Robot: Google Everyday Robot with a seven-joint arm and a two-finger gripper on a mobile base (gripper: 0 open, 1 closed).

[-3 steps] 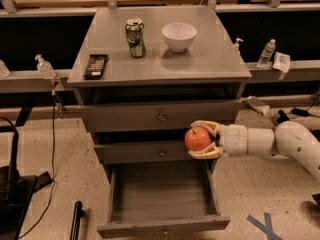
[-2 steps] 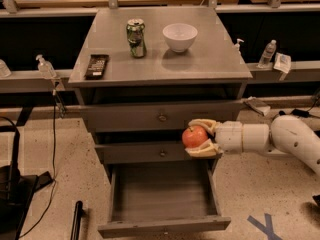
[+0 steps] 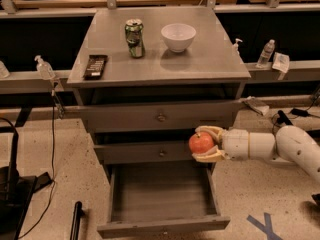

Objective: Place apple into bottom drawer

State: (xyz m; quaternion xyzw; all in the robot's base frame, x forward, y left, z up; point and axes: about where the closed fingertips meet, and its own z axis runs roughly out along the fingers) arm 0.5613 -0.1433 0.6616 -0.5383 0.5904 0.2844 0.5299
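Observation:
The red-orange apple (image 3: 201, 143) is held in my gripper (image 3: 205, 144), whose pale fingers close on it from above and below. The white arm reaches in from the right. The apple hangs in front of the middle drawer's right end, above the right rear part of the bottom drawer (image 3: 162, 196). The bottom drawer is pulled open, a deep grey tray with nothing in it.
On the cabinet top (image 3: 215, 59) stand a green can (image 3: 134, 38), a white bowl (image 3: 178, 36) and a black-wrapped snack bar. The two upper drawers with knobs (image 3: 161, 117) are shut. Bottles sit on side ledges. A blue floor mark (image 3: 265, 226) lies at the right.
The gripper with the apple has shifted slightly right, at about the same height.

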